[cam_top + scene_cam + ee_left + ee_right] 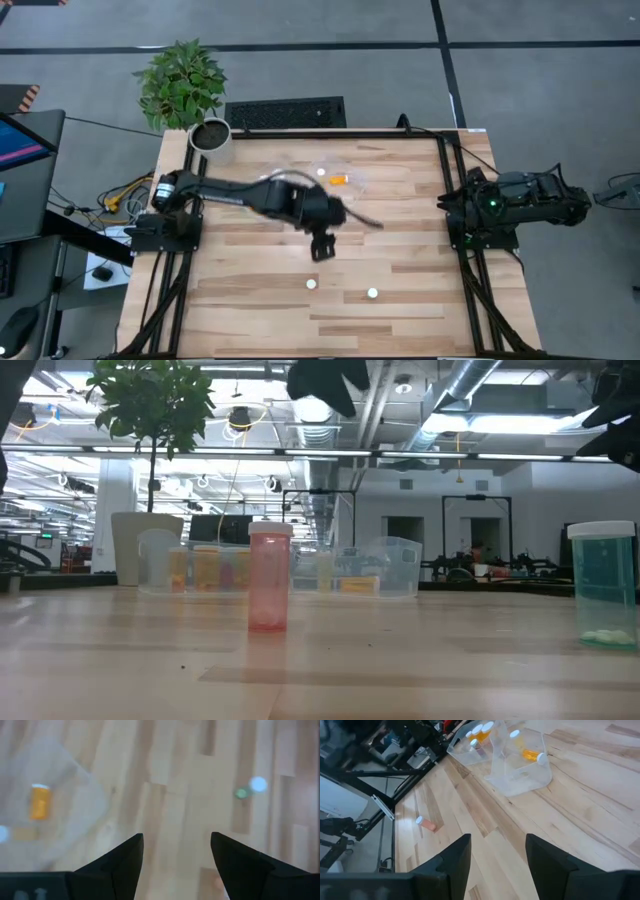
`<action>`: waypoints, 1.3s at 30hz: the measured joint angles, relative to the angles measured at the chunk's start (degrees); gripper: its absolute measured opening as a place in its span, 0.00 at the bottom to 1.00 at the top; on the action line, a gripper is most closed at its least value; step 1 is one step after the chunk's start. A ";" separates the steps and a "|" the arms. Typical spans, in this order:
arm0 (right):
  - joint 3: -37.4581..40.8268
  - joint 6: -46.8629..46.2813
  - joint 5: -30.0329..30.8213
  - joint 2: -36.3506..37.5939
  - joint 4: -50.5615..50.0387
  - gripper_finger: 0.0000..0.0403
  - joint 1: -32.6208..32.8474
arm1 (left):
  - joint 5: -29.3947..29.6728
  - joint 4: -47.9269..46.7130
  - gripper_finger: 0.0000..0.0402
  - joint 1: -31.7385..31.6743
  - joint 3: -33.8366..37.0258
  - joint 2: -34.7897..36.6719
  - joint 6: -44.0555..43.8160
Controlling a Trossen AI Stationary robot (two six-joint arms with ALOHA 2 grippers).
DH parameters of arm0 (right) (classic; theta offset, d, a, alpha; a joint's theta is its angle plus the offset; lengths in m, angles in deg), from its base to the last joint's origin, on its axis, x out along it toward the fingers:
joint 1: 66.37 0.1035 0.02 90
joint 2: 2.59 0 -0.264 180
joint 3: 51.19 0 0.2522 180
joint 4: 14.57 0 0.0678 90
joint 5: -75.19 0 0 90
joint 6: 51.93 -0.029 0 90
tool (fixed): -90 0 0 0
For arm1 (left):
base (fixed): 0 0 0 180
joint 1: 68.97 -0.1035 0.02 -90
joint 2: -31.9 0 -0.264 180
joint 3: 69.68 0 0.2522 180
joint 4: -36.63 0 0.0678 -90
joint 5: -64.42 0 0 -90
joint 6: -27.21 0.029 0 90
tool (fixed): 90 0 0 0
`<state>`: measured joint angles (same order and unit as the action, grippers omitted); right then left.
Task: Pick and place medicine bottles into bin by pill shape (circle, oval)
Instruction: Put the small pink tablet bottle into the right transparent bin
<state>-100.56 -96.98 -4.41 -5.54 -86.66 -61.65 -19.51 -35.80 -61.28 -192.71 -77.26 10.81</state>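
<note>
Below, the open left gripper (pixel 321 246) hovers above a standing bottle (pixel 311 284).

High view: overhead, facing straight down on the whole table (pixel 400 300). Low view: at tabletop height, level, facing the trays (pixel 385 570) toward 12 o'clock, two bottles (pixel 269 578) close to the lens. Left wrist view: looks down on the boards from near. Right wrist view: from 3 o'clock, slanting across. All four share the trays.
</note>
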 joint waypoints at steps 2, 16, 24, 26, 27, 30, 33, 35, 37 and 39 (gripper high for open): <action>0.00 -0.04 0.00 0.01 0.03 0.50 0.01 | 0.74 0.21 0.56 2.43 0.43 0.02 -2.26; 0.00 0.06 -0.02 0.00 0.03 0.50 0.00 | 7.37 3.22 0.68 16.33 3.96 0.09 -9.21; 0.00 0.48 -0.02 0.01 -0.05 0.50 0.00 | 6.39 21.24 0.73 20.18 19.31 -0.04 -9.37; 0.00 0.46 -0.02 0.01 -0.06 0.50 0.01 | 6.24 26.30 0.73 20.28 22.16 -0.04 -9.37; 0.00 0.46 -0.02 -0.01 -0.06 0.50 -0.01 | 6.30 27.55 0.73 20.21 23.24 -0.02 -9.32; 0.00 0.36 -0.02 0.01 -0.04 0.50 0.00 | 6.48 27.99 0.73 20.04 25.64 -0.02 -8.55; 0.00 0.16 -0.02 0.00 -0.02 0.50 0.00 | 6.66 29.18 0.73 20.08 27.87 0.00 -7.71; 0.00 0.09 -0.02 0.01 -0.04 0.50 -0.01 | 6.55 28.59 0.73 20.28 29.63 0.00 -6.90; 0.00 0.07 -0.02 0.00 -0.02 0.50 0.00 | 6.22 29.51 0.73 20.41 31.64 0.00 -7.58; 0.00 0.06 -0.02 0.00 -0.02 0.50 -0.01 | 7.84 29.87 0.73 20.41 32.59 0.02 -8.86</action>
<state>-100.56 -96.92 -4.44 -5.54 -86.67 -61.66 -11.67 -5.93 -40.88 -160.13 -77.24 1.95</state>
